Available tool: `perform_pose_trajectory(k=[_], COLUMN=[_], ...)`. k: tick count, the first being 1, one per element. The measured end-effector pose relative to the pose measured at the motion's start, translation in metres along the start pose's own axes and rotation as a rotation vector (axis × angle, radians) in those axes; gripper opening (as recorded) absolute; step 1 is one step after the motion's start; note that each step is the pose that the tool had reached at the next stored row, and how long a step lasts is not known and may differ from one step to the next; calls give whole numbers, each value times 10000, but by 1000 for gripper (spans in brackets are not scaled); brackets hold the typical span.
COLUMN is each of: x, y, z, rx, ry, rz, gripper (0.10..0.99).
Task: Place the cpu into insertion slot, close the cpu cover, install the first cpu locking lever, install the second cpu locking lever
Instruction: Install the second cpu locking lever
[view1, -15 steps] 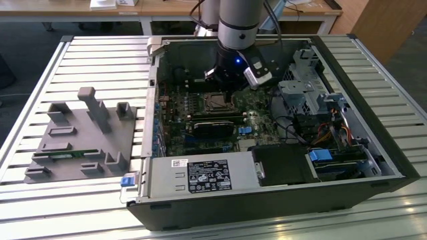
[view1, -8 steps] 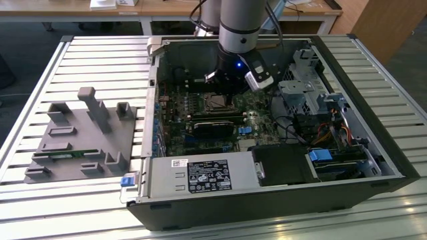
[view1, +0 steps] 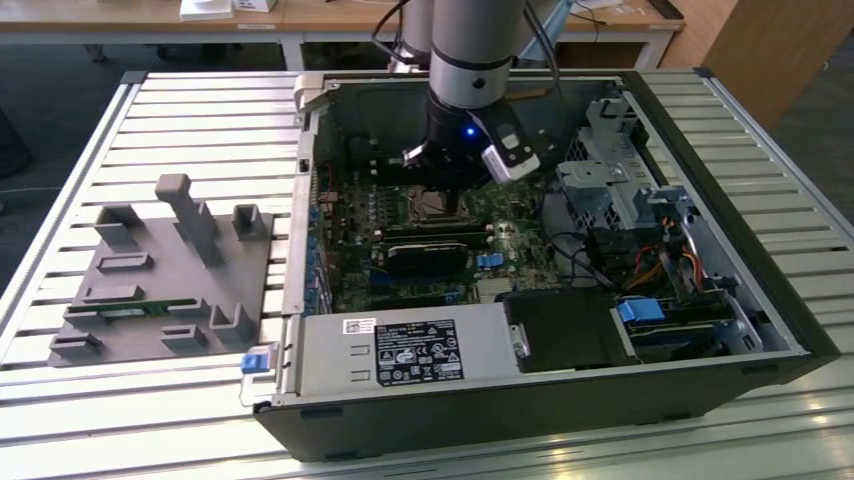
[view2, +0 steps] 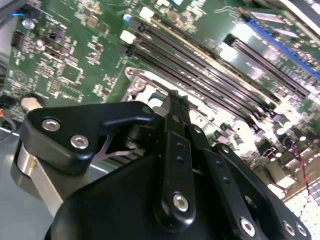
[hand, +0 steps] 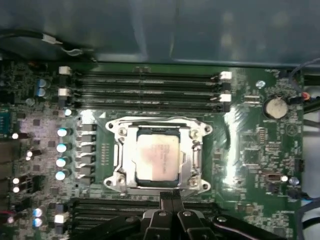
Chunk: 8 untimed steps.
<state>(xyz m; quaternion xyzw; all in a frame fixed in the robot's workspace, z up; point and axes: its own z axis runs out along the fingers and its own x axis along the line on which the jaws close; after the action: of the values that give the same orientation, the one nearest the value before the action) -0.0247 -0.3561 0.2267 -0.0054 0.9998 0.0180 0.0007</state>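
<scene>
Hovering low over the motherboard (hand: 240, 150) inside the open computer case (view1: 747, 300), hand (hand: 170, 200) with fingers pressed together, gripping nothing. Sitting just ahead of the fingertips: cpu (hand: 157, 157), already seated in its socket, with the cpu cover (hand: 192, 155) closed flat around it. Judging the locking-lever step to be in hand, calling for a precise push at the socket's edge.

You are looking at a slatted silver metal table (view1: 200, 120), a light wooden desk (view1: 334, 18) standing behind it.
</scene>
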Motion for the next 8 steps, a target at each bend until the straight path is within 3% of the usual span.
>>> perform_pose_trajectory(k=[8], x=[122], y=[-41], z=[-1], rx=[0], ry=[0], rz=[1], gripper=[106])
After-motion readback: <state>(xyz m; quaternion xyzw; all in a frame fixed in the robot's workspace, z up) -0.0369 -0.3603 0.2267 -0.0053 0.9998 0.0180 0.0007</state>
